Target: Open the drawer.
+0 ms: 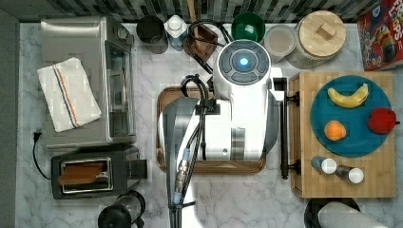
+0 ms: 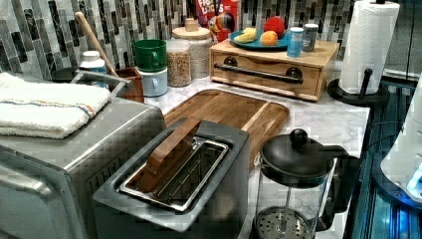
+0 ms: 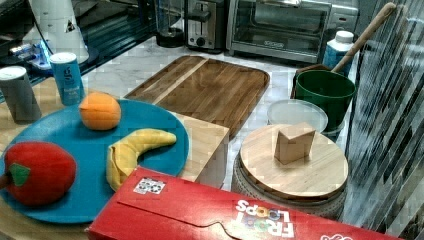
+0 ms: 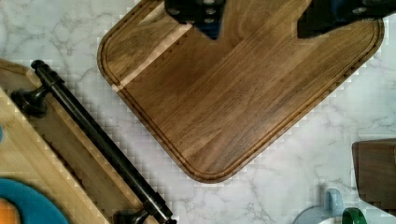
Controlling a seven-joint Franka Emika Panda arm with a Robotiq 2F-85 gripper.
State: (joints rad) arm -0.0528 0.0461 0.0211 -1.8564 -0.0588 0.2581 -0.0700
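White, rounded robot arm [image 1: 237, 114] with glossy shells and grey bands at its joints. A dark grey circular cap sits on top, with a glowing blue light at its centre. Black cables run along its grey side at about 7 o'clock, ending in a metal connector. The pincer [image 4: 261, 21] has two black fingers [image 4: 201, 14].

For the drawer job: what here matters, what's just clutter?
Matters: drawer; its black bar handle; gripper, open, over the walnut tray.
Clutter: toaster; blue plate with fruit; cereal box; paper towel roll.
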